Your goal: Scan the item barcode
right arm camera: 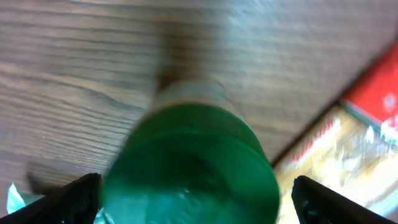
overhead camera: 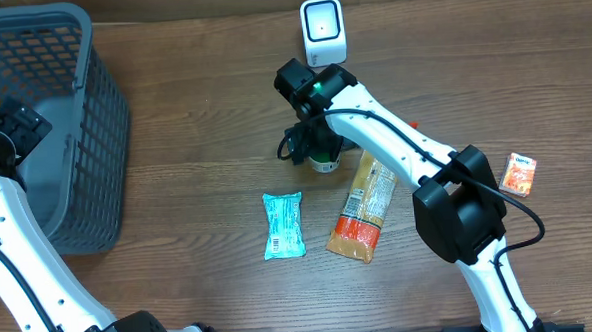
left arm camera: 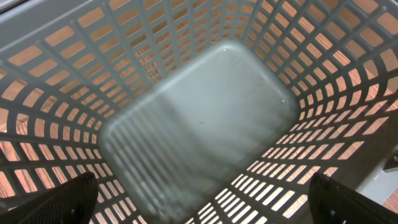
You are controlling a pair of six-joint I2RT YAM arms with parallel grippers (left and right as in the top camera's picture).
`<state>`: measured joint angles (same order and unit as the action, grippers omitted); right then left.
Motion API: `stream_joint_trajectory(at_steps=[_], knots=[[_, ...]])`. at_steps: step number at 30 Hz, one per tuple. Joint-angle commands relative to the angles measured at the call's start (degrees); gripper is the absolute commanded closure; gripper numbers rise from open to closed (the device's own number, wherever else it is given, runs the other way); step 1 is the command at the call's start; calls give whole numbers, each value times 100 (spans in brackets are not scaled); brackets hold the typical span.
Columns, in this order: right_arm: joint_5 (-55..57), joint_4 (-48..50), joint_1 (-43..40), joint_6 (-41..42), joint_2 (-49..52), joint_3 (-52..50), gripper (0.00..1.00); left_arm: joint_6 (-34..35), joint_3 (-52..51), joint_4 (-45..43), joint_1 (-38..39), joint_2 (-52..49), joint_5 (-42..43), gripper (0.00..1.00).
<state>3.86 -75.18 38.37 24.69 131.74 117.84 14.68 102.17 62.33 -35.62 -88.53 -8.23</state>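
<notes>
Green cap [right arm camera: 189, 162] of a bottle [overhead camera: 325, 163] fills the right wrist view, blurred and very close, facing straight up at the lens. The bottle stands upright on the wooden table [overhead camera: 194, 120], just in front of the white scanner [overhead camera: 322, 30], its long axis vertical. The right gripper [right arm camera: 196, 198] hangs directly over it, jaws spread wide with one dark finger either side of the cap and a sliver of snack packet showing at the right finger, so it does not look clamped. No barcode is visible in the right wrist view.

Further out from the scanner lie a yellow and red snack packet [overhead camera: 363, 213] and a blue packet [overhead camera: 284, 225]; a small orange packet [overhead camera: 519, 173] lies far to its right.

Well left of the scanner, the left gripper [left arm camera: 199, 198] hovers above a grey basket [overhead camera: 94, 115], jaws apart and empty. The right arm is much nearer the bottle.
</notes>
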Motion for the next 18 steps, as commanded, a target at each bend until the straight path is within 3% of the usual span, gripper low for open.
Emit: stream_joint_trajectory(at_steps=[1,15,18], knots=[[-7,-81,-61,1325,28,138,0,74,140,4,39,-28,-31,0],[9,203,90,1624,28,138,0,74,140,4,39,-28,-28,0],[179,162,90,1580,28,136,5,74,140,4,39,-28,-28,0]])
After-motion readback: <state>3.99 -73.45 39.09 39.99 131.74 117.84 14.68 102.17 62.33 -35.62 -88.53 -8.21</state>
